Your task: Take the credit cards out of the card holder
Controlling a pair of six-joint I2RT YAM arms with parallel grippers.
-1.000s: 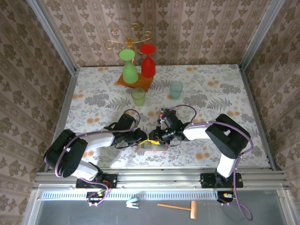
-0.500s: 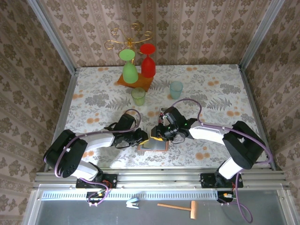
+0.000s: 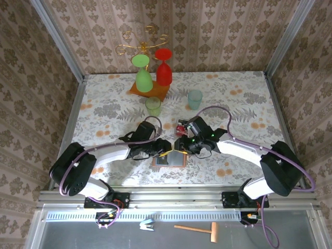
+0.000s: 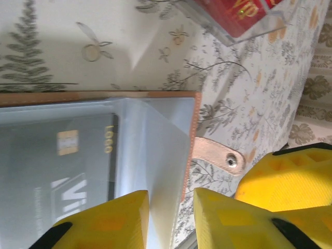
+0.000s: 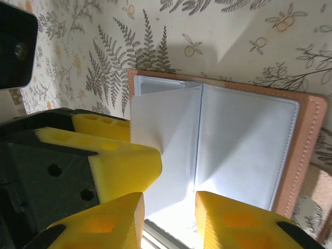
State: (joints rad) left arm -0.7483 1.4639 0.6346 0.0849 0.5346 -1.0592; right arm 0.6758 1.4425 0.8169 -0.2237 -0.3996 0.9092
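Left gripper (image 4: 170, 201), jaws slightly spread, is straddling the edge of the open card holder (image 3: 168, 160) at six o'clock on the table (image 3: 249, 104). Right gripper (image 5: 169, 201), likewise parted, is hovering over its clear sleeves. Red credit cards (image 3: 181, 127) are lying at its one o'clock.

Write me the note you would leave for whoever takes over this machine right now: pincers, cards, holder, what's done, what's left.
Left pincer: jaws slightly apart, holding nothing, at the edge of the card holder.
Right pincer: jaws slightly apart, holding nothing, over the holder's clear sleeves.
The holder lies open and flat on the table, between the two pincers.
Done: the red credit cards lie on the table beyond the holder.
Left: a dark card sits inside a sleeve; it probably has to come out next.
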